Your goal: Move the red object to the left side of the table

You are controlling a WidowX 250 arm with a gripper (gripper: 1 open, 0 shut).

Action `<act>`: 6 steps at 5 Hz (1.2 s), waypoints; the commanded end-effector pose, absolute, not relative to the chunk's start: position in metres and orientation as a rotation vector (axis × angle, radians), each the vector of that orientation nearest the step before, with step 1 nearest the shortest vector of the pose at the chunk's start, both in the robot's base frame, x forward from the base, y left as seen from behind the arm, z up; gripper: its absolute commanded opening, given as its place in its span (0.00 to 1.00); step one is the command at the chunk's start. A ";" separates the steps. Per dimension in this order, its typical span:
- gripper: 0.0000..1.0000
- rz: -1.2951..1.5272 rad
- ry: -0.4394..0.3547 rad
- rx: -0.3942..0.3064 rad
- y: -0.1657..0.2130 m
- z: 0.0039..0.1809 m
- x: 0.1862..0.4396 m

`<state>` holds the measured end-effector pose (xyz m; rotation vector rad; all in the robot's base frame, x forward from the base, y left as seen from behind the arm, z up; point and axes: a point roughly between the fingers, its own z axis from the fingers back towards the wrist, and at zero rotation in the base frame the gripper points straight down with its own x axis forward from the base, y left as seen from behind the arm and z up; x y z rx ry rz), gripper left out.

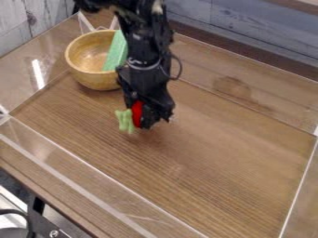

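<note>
The red object [139, 113], a small bright red toy fruit with a light green leafy stem sticking out to its left, is pinched between the black fingers of my gripper [144, 115]. The gripper points down and holds the fruit just above, or touching, the brown wood-grain table [211, 177], left of its middle. The arm rises from the gripper toward the top of the view and hides part of the fruit.
A wooden bowl [89, 61] with a green block [117, 48] leaning in it stands at the back left, close behind the arm. Low clear acrylic walls [74, 186] edge the tabletop on all sides.
</note>
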<state>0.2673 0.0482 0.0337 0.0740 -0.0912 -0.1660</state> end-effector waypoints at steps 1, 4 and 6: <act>0.00 -0.168 -0.127 0.080 0.047 0.032 0.282; 0.00 -0.144 -0.112 0.061 0.044 0.023 0.288; 0.00 -0.134 -0.099 0.049 0.043 0.022 0.290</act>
